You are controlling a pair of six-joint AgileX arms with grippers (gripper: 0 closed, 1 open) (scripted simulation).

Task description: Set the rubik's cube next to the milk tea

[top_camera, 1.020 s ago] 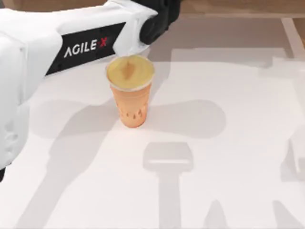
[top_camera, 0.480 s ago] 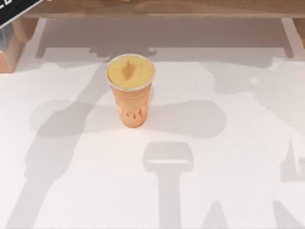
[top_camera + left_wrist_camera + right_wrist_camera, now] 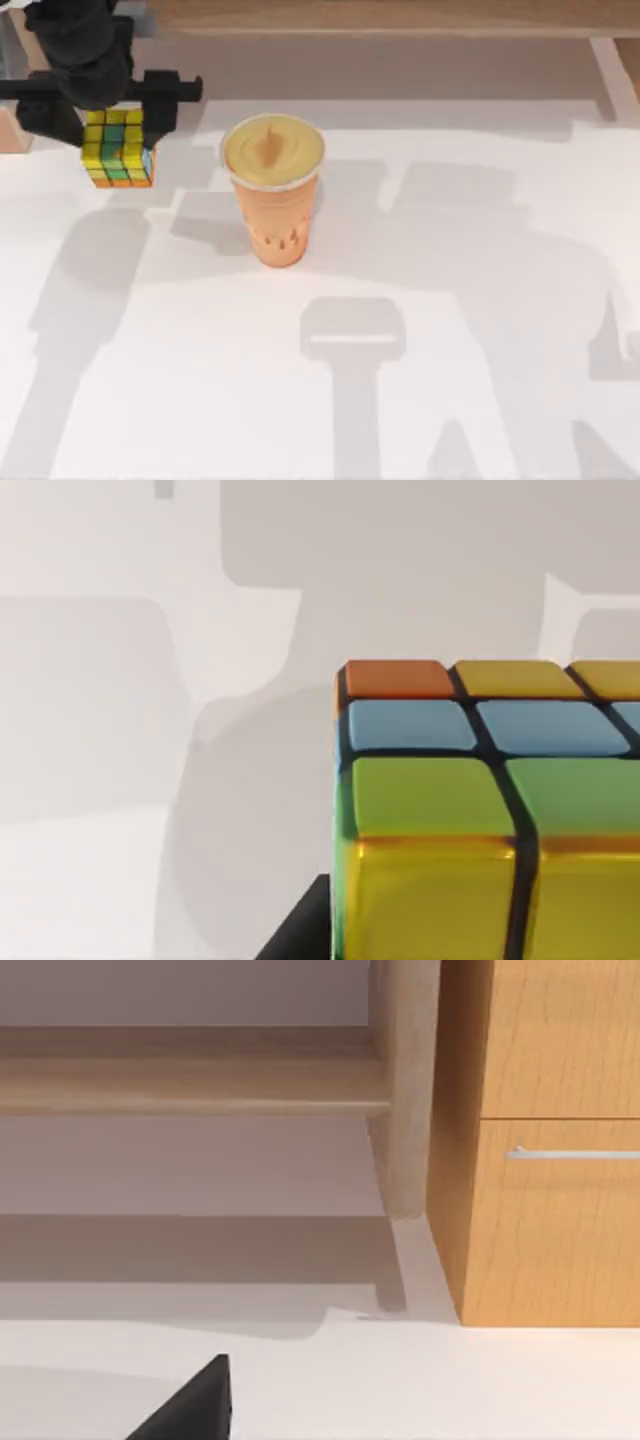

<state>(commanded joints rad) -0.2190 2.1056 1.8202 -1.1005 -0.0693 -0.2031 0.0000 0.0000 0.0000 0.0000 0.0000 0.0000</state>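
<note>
The rubik's cube [image 3: 118, 150], with yellow, green, orange and blue squares, is at the far left of the table. My left gripper [image 3: 108, 125] is shut on it, one black finger on each side. The left wrist view shows the cube [image 3: 490, 810] close up, with a dark finger edge [image 3: 300, 935] beside it. The milk tea [image 3: 273, 195], a tall orange-tan cup with a creamy top, stands upright near the table's middle. It is to the right of the cube, with a gap between them. A dark fingertip [image 3: 190, 1410] of my right gripper shows over the white table.
A wooden ledge [image 3: 400, 15] runs along the table's far side. The right wrist view shows a wooden cabinet [image 3: 540, 1140] with a drawer handle at the table's edge. Arm shadows lie across the white table [image 3: 450, 380] in front of and right of the cup.
A second ago my left arm lay over the far left behind the cup, then it left the view. Now its gripper is at the far left with the cube. The cup has not moved.
</note>
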